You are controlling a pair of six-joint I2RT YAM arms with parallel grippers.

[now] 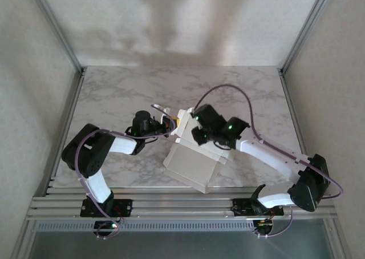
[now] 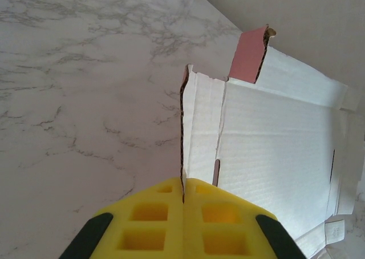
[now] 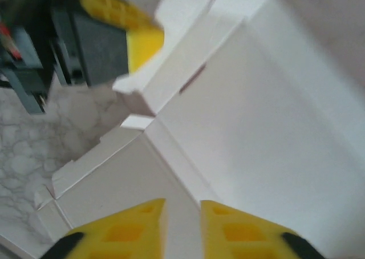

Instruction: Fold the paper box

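The paper box point(image 1: 193, 166) lies partly unfolded in the middle of the table, white side up. In the left wrist view its white panel point(image 2: 274, 139) spreads to the right, with a pink flap point(image 2: 248, 56) standing up at the far edge. My left gripper point(image 2: 183, 182) is shut on the edge of an upright side wall point(image 2: 185, 122) of the box. My right gripper point(image 3: 182, 205) hovers over the white inside of the box, above a crease point(image 3: 171, 150), its fingers a narrow gap apart with nothing between them. From above, only the left gripper is at the box's left edge.
The marble table point(image 1: 114, 93) spreads to the left and behind the box. Metal frame posts point(image 1: 63, 39) and plain walls close in the sides. The left gripper's dark body and yellow finger point(image 3: 122, 25) stand close to the top left in the right wrist view.
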